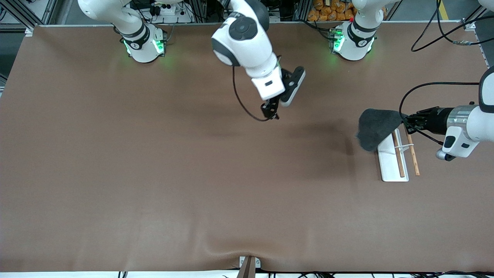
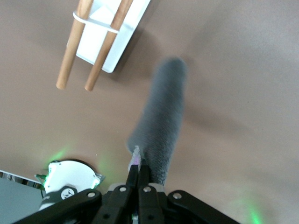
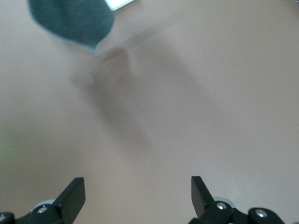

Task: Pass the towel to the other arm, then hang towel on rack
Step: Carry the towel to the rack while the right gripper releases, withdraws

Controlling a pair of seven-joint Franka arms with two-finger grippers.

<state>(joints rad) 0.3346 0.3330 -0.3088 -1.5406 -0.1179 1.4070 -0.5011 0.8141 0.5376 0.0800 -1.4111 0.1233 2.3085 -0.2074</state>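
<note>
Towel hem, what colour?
Lighter grey edge on the dark grey towel; right wrist view shows it best.

Fuzzy matt cloth towel; rack of smooth wooden rods

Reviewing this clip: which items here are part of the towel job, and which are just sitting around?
Part of the job:
towel, held by the left tool over the rack
rack
right tool, open, moving over bare table

Just lying about:
orange items past the table's edge
</note>
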